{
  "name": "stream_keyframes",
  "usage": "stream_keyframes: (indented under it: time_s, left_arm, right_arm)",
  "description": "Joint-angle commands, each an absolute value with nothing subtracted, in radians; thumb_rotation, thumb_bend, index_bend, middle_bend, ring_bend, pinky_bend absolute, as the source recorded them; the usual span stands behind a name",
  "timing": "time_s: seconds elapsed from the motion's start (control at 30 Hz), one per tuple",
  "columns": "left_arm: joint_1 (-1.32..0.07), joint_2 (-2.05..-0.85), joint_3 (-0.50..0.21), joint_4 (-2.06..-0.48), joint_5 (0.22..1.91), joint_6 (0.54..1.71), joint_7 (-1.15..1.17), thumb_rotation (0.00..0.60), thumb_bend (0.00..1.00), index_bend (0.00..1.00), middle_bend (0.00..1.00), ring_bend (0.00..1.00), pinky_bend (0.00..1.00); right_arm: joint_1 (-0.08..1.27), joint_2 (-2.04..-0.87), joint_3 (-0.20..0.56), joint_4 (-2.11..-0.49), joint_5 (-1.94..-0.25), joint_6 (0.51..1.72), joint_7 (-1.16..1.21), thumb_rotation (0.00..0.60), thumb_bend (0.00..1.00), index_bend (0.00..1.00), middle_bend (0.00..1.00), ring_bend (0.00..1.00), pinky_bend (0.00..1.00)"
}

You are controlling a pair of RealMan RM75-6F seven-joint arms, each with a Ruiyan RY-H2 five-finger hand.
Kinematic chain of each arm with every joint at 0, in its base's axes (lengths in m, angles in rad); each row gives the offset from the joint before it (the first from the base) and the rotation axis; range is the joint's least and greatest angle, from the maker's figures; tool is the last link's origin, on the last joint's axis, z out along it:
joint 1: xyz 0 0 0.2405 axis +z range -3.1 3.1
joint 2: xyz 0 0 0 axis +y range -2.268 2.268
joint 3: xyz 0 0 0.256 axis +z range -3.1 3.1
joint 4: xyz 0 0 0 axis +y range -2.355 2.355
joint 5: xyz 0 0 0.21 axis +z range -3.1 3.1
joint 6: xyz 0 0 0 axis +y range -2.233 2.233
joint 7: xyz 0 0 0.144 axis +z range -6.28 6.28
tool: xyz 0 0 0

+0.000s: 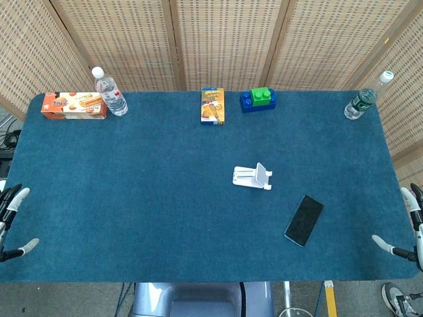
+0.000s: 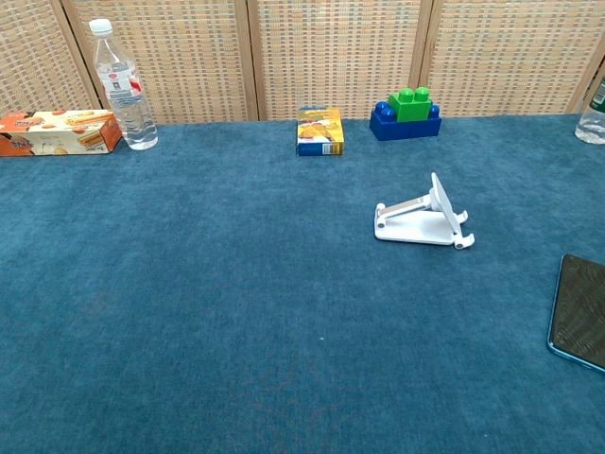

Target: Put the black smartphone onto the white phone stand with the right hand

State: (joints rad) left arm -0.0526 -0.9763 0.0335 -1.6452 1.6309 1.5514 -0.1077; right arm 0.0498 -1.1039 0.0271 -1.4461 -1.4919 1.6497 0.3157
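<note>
A: Right robot hand [image 1: 406,228] sits at the bench's [image 1: 132,198] right edge, fingers spread, holding nothing.

B: And the flat black glass smartphone [image 1: 304,220]?

A: Lying on the blue cloth, well inboard of that robot hand. The folding white plastic phone stand [image 1: 253,176] is farther off, beyond the phone.

B: Left robot hand [image 1: 12,221]?

A: Left edge, fingers apart, empty too.

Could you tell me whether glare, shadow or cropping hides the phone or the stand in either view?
Head view: even lighting, black smartphone and white phone stand whole and sharp, with only faint shadows. Chest view: the stand is clear, but the right frame edge crops the smartphone, whose screen shows a dull reflection.
</note>
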Motion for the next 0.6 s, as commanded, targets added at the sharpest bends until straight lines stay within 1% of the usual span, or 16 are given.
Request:
stream_keyframes:
  time_s: [0.03, 0.2, 0.23, 0.3, 0.33, 0.37, 0.4, 0.43, 0.47, 0.57, 0.6]
  left_arm:
    - [-0.053, -0.975, 0.033, -1.645, 1.632, 1.55, -0.112, 0.6, 0.0, 0.0, 0.0, 0.0, 0.0]
    - [-0.056, -0.971, 0.031, -1.647, 1.625, 1.543, -0.125, 0.6, 0.0, 0.0, 0.0, 0.0, 0.0]
    - [-0.056, -0.971, 0.03, -1.647, 1.623, 1.542, -0.128, 0.6, 0.0, 0.0, 0.0, 0.0, 0.0]
    - [-0.058, -0.971, 0.027, -1.646, 1.619, 1.54, -0.132, 0.6, 0.0, 0.0, 0.0, 0.0, 0.0]
    - [-0.06, -0.972, 0.026, -1.646, 1.616, 1.536, -0.132, 0.6, 0.0, 0.0, 0.0, 0.0, 0.0]
    - [-0.061, -0.972, 0.025, -1.646, 1.614, 1.534, -0.132, 0.6, 0.0, 0.0, 0.0, 0.0, 0.0]
    - [-0.063, -0.973, 0.025, -1.647, 1.611, 1.529, -0.13, 0.6, 0.0, 0.0, 0.0, 0.0, 0.0]
    - [-0.064, -0.973, 0.024, -1.648, 1.608, 1.525, -0.129, 0.6, 0.0, 0.0, 0.0, 0.0, 0.0]
    - [-0.067, -0.974, 0.022, -1.651, 1.603, 1.52, -0.126, 0.6, 0.0, 0.0, 0.0, 0.0, 0.0]
    - [-0.072, -0.974, 0.016, -1.661, 1.587, 1.507, -0.119, 0.6, 0.0, 0.0, 0.0, 0.0, 0.0]
    - [-0.073, -0.974, 0.014, -1.662, 1.582, 1.503, -0.119, 0.6, 0.0, 0.0, 0.0, 0.0, 0.0]
  right_arm:
    - [0.049, -1.103, 0.028, -1.445, -1.498, 1.642, 0.318, 0.6, 0.0, 0.0, 0.0, 0.0, 0.0]
    - [0.062, -1.104, 0.021, -1.44, -1.54, 1.623, 0.336, 0.6, 0.0, 0.0, 0.0, 0.0, 0.0]
    - [0.068, -1.106, 0.017, -1.437, -1.557, 1.619, 0.346, 0.6, 0.02, 0.01, 0.0, 0.0, 0.0]
    - [0.095, -1.11, 0.006, -1.419, -1.615, 1.606, 0.38, 0.6, 0.16, 0.04, 0.01, 0.0, 0.0]
    - [0.124, -1.111, -0.007, -1.404, -1.665, 1.583, 0.406, 0.6, 0.31, 0.07, 0.03, 0.0, 0.0]
    - [0.146, -1.111, -0.017, -1.395, -1.699, 1.563, 0.423, 0.6, 0.41, 0.09, 0.04, 0.0, 0.0]
    - [0.179, -1.111, -0.029, -1.38, -1.742, 1.534, 0.446, 0.6, 0.54, 0.12, 0.06, 0.0, 0.0]
    - [0.217, -1.112, -0.044, -1.366, -1.791, 1.497, 0.465, 0.6, 0.63, 0.14, 0.09, 0.0, 0.0]
    - [0.25, -1.113, -0.055, -1.356, -1.824, 1.462, 0.479, 0.6, 0.71, 0.15, 0.1, 0.0, 0.01]
    - [0.331, -1.129, -0.068, -1.343, -1.878, 1.361, 0.455, 0.6, 0.87, 0.18, 0.14, 0.0, 0.04]
    - [0.352, -1.138, -0.069, -1.341, -1.893, 1.333, 0.428, 0.6, 0.91, 0.18, 0.14, 0.0, 0.04]
